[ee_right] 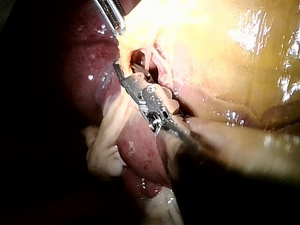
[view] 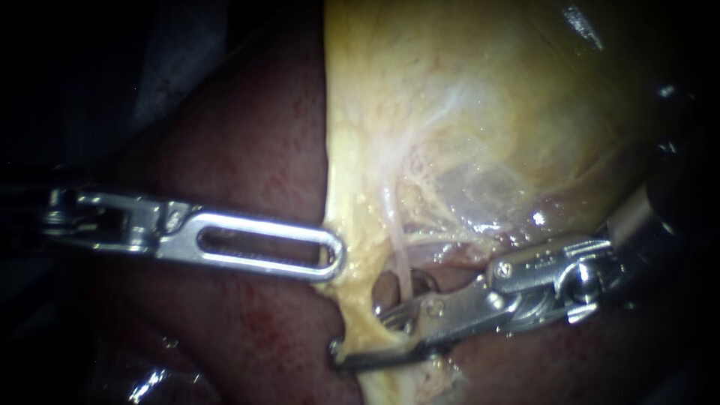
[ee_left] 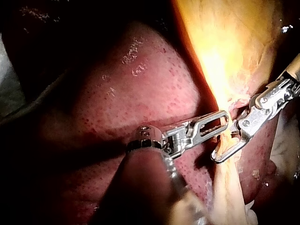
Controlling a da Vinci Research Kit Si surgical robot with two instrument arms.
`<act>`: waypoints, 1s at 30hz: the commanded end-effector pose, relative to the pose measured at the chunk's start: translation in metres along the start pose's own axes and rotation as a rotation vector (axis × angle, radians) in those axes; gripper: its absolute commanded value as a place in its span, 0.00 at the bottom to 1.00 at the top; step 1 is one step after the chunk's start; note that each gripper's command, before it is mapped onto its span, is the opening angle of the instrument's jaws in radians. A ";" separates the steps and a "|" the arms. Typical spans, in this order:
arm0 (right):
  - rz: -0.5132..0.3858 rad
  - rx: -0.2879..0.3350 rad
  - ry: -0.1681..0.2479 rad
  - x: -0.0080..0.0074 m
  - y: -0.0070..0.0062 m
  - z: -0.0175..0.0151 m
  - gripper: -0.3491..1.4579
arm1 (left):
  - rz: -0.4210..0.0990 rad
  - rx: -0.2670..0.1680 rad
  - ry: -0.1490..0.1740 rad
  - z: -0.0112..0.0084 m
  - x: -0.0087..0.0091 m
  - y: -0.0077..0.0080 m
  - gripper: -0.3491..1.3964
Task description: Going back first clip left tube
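My left instrument (view: 335,259) comes in from the left, its slotted jaws shut on the pale yellow edge of the gallbladder (view: 465,112). A thin whitish tube (view: 400,251) runs down from the gallbladder into a small opening in the tissue. My right instrument (view: 358,334) enters from the right just below that tube, jaws open, with a yellow tissue strand lying across them. A small shiny bit (view: 422,283) sits beside the tube; I cannot tell whether it is a clip. In the left wrist view the right instrument's jaws (ee_left: 224,146) gape next to my left instrument's tip (ee_left: 225,117).
Dark red liver (view: 247,150) fills the left and lower parts of the endoscope view. In the right wrist view, pale fatty folds (ee_right: 105,140) lie beside my right instrument (ee_right: 123,72), with the left instrument's tip (ee_right: 115,21) ahead of it.
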 end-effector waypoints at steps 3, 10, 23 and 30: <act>-0.001 0.001 0.000 0.0000 0.0000 0.0000 0.04 | 0.000 0.000 0.000 0.0000 0.0000 0.0000 0.00; 0.004 0.003 -0.001 0.0000 0.0000 0.0000 0.03 | 0.000 0.000 0.000 0.0000 0.0000 0.0000 0.00; 0.003 -0.004 0.002 0.0000 -0.0001 0.0001 0.22 | 0.000 0.000 0.000 0.0000 0.0000 0.0000 0.00; 0.004 -0.036 0.016 0.0000 0.0003 -0.0001 0.42 | 0.000 0.000 0.000 0.0000 0.0000 0.0000 0.00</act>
